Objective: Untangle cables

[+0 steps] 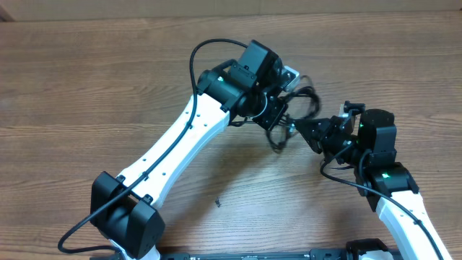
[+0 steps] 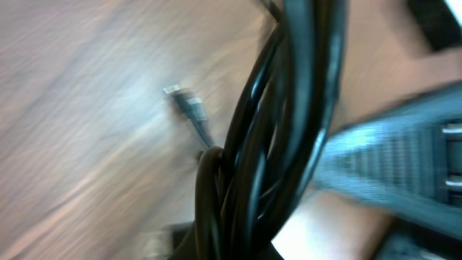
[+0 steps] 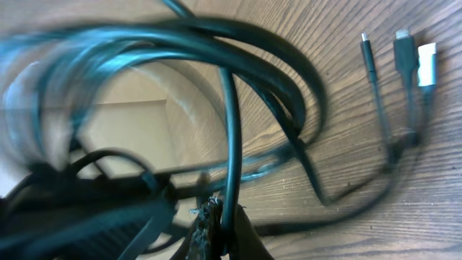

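Thin black cables (image 2: 281, 123), looped in a bundle, are noted over the brown wooden worktop (image 1: 108, 87), right of centre, toward its far edge. Left gripper (image 1: 280, 115): jaws pressed together on the bundle. Right gripper (image 3: 216, 230): one strand is pinched between closed tips. Small plug ends (image 3: 404, 47), one silver-tipped, hang in the air above the wood.

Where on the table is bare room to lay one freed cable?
Bare wood lies wide left of the left arm, and in front between it and the right arm. Around the cables, where both arms meet, it is crowded.
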You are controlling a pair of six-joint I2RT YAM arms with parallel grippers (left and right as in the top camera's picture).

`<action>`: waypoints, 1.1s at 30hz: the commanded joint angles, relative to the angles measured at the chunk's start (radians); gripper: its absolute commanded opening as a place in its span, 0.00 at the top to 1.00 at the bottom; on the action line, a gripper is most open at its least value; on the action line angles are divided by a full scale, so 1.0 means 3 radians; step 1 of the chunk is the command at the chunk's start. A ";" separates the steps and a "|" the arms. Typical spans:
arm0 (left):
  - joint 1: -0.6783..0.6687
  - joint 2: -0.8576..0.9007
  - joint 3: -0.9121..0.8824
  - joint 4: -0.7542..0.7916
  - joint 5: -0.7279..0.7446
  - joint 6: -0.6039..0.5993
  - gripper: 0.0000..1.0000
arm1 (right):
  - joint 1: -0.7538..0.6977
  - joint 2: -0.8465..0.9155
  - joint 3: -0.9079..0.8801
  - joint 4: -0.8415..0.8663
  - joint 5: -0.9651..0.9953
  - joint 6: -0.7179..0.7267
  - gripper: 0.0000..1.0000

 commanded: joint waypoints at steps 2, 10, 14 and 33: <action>0.0046 -0.0088 0.0052 -0.0072 -0.2054 -0.0106 0.96 | -0.0010 -0.0003 0.0061 0.0015 0.0023 -0.0025 0.96; 0.0045 -0.0088 0.0052 -0.0225 -0.1975 -0.0200 0.96 | -0.0010 -0.0003 0.0061 0.0015 0.0024 -0.0025 0.92; 0.0045 -0.0088 0.0052 -0.0230 -0.1339 -0.0094 0.96 | -0.0010 -0.0003 0.0061 0.0014 0.0024 -0.0025 0.64; 0.0045 -0.0088 0.0052 -0.0205 0.0332 0.0767 0.96 | -0.0010 -0.0003 0.0061 0.0003 0.0020 -0.0100 0.53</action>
